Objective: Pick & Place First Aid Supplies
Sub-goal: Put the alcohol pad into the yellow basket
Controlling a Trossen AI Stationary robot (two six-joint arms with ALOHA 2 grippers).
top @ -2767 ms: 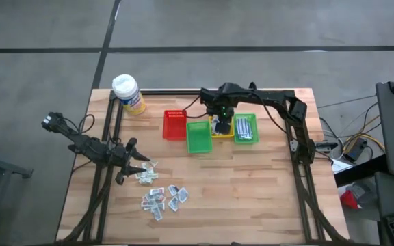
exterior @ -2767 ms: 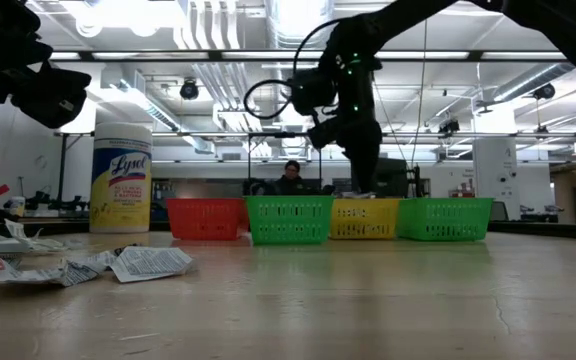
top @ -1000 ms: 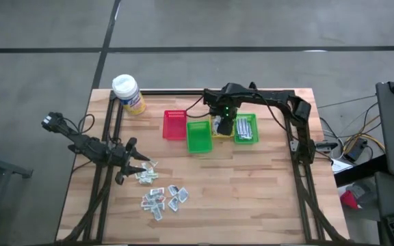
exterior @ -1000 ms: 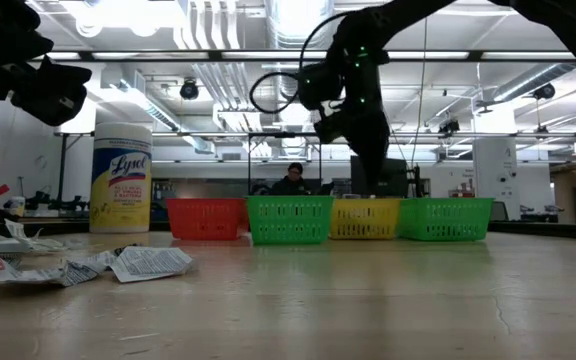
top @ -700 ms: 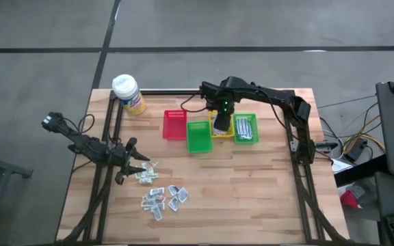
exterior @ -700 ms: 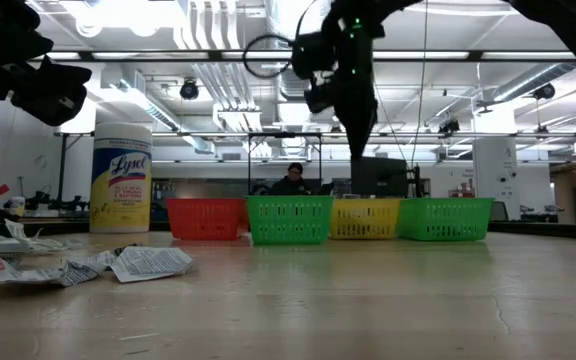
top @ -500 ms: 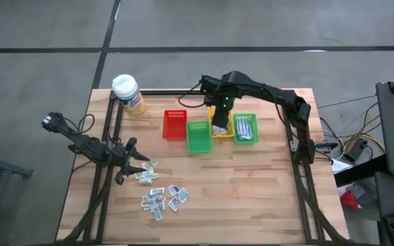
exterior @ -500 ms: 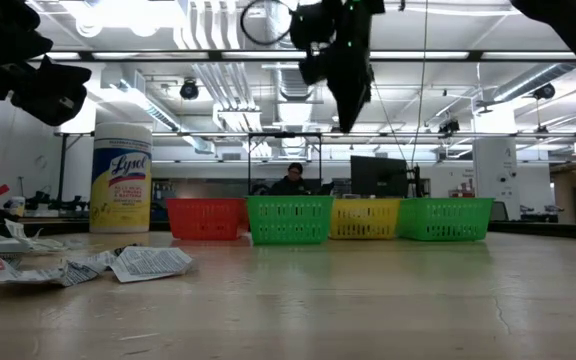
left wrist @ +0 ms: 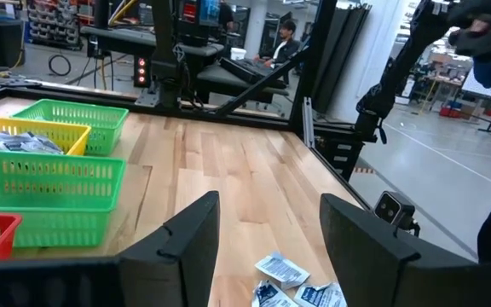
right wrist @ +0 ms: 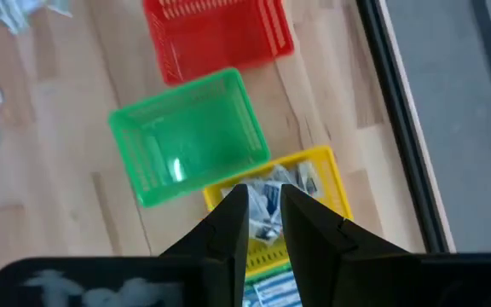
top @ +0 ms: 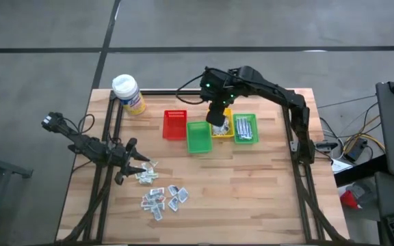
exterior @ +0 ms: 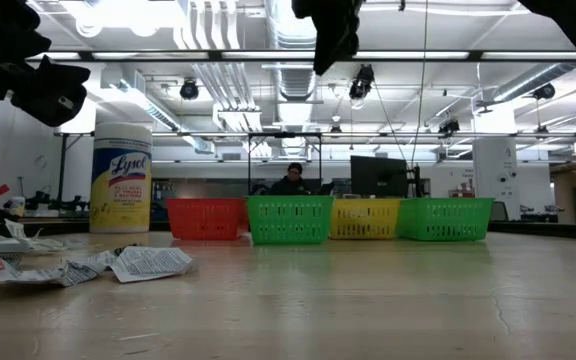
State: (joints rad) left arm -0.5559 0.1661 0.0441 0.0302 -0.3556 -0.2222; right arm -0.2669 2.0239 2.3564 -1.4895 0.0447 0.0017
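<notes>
The first aid supplies (top: 159,195) lie as a loose heap of small flat packets on the wooden table, near its left side; they also show low on the left (exterior: 118,263). My left gripper (left wrist: 267,230) hangs open and level just left of the heap (top: 137,164), touching nothing. My right gripper (right wrist: 265,205) is high above the yellow bin (top: 223,131), pointing steeply down. Its fingers stand a narrow gap apart with nothing between them. More packets (right wrist: 271,198) lie in the yellow bin, and striped ones in the right green bin (top: 245,128).
Several small bins stand in a row at the table's far middle: red (top: 174,124), green (top: 198,136), yellow, green. A yellow wipes canister (top: 127,92) stands at the far left corner. Bare wood lies between the heap and the bins. A person sits in the room beyond (exterior: 291,177).
My right gripper has risen straight up from the yellow bin to well above the row of bins, drifting a little toward the table's left and tipping less steeply downward. It carries nothing. The packets and bins have stayed where they were.
</notes>
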